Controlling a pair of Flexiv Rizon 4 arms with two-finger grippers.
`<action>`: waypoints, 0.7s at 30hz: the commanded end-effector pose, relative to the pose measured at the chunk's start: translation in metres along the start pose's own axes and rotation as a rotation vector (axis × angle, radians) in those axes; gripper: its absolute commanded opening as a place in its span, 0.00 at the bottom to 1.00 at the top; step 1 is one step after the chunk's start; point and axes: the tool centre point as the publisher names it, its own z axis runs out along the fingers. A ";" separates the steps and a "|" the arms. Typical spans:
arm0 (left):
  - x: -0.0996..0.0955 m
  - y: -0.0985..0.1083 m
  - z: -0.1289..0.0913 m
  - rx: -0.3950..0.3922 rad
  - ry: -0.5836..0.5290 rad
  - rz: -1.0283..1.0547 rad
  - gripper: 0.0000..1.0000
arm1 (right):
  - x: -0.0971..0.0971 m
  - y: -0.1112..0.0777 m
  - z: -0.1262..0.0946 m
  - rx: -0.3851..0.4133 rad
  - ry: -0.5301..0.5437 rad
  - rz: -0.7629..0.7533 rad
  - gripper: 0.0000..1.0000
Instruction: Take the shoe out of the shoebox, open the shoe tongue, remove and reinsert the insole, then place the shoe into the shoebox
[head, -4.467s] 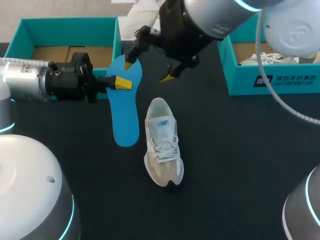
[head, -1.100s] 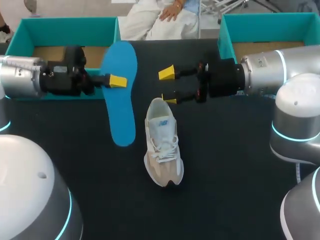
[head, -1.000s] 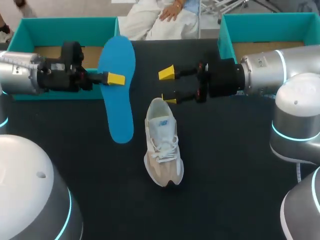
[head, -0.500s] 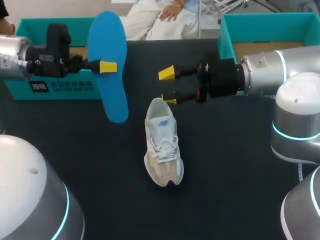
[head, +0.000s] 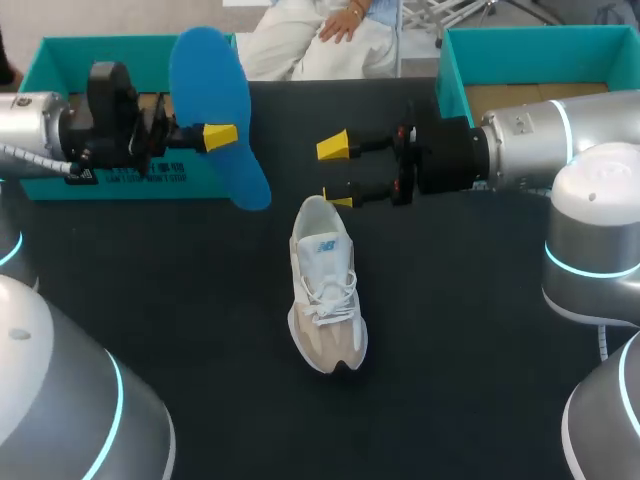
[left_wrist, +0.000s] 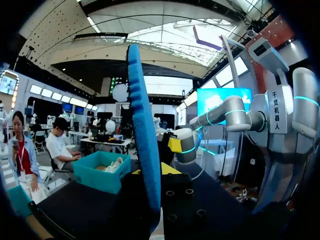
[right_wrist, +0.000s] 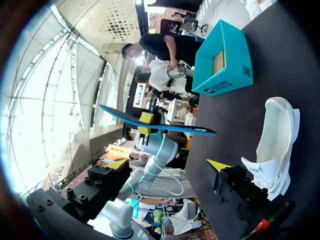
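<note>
Blue insole is hanging tilted above the black table, pinched between the fingers of my left gripper, in front of the teal shoebox at the far left. My right gripper is hovering with fingers spread and nothing between them — just beyond the heel of the pale shoe, which is standing on its sole on the table, apart from both grippers.

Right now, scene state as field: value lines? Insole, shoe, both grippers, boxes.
insole: blue, out of the shoe, held tilted above the table
left gripper: shut on insole
right gripper: open, empty, by the shoe's heel
shoe: upright on table, laces tied
left shoebox: open, behind insole
right shoebox: open, behind right arm
</note>
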 end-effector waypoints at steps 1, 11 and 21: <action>0.006 0.003 0.000 0.039 -0.031 0.181 0.00 | 0.000 -0.001 0.002 -0.003 -0.002 0.001 1.00; 0.006 0.003 0.000 0.039 -0.031 0.181 0.00 | 0.000 -0.001 0.002 -0.003 -0.002 0.001 1.00; 0.013 0.007 0.000 0.033 0.041 0.948 0.00 | 0.000 -0.001 0.002 -0.003 -0.002 0.001 1.00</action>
